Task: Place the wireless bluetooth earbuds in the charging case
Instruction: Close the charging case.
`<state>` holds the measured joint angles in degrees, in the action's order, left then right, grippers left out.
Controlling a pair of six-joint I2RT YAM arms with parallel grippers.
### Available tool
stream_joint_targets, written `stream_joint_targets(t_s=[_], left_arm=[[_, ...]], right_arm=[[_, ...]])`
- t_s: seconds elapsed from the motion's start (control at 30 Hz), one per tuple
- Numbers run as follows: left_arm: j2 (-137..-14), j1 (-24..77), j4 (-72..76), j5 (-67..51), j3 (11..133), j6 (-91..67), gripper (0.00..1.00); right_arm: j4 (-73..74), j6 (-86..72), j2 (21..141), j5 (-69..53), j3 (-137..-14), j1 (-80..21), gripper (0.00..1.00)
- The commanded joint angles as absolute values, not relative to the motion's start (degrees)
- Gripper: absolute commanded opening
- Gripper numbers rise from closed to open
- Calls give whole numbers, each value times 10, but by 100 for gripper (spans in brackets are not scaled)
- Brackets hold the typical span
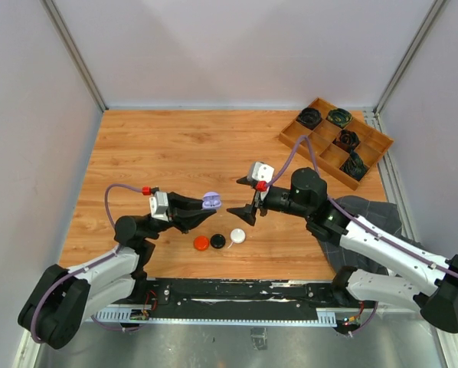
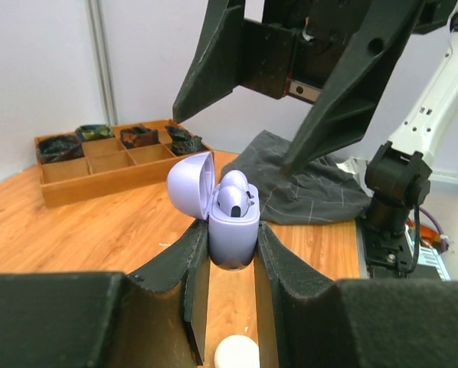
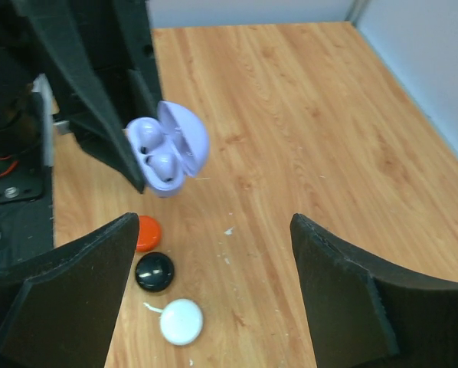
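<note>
Nearest the bases, logged three small discs in a row on the bench (image 1: 160, 153): red-orange disc (image 1: 201, 243), black disc (image 1: 217, 241), white disc (image 1: 237, 237). Not taken for buds.

At 12 o'clock from them, found the left pincer (image 2: 230, 245) clamped on the lower body of the pale purple charging case (image 1: 211, 201), held off the bench with lid hinged open. Counted two pale purple earbuds (image 2: 233, 201) in its wells from the right wrist view. Cannot tell whether fully seated; possibly riding a little proud.

At 3 o'clock of the case, found the right pincer (image 3: 214, 230) spread wide and empty, near the case but apart from it.

Judged step in hand: final seating. Keep the left grip low and steady, clear of the hinge. Narrow the right pincer first, come in over the wells, press lightly with one tip, avoid knocking the lid.

Farther off, toward 3 o'clock: dark cloth (image 1: 367, 211), then at 2 o'clock wooden tray (image 1: 290, 138) of black coiled bundles (image 1: 346, 140).
</note>
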<state>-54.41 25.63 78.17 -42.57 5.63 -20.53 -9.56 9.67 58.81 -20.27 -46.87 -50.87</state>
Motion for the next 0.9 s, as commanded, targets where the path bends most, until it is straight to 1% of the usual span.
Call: stream_joint_targets(t_s=[0.0, 0.13, 0.33, 0.53, 0.63, 0.77, 0.87], left_arm=[[-562, 253, 786, -457, 84, -196, 0], [-582, 253, 789, -481, 96, -202, 0], [-612, 256, 811, -515, 112, -221, 0], [-631, 259, 814, -500, 119, -229, 0], [-643, 259, 803, -487, 126, -235, 0], [-652, 259, 751, -464, 141, -231, 1], [-656, 259, 716, -448, 148, -229, 3]], right_arm=[[-81, 83, 594, -323, -501, -495, 82], [-82, 76, 615, -361, -512, -494, 83], [-87, 68, 649, -363, -526, -494, 83], [-97, 59, 681, -398, -535, -495, 83], [-91, 57, 695, -415, -541, -494, 80], [-85, 59, 695, -417, -541, -493, 78], [-77, 65, 684, -400, -535, -490, 78]])
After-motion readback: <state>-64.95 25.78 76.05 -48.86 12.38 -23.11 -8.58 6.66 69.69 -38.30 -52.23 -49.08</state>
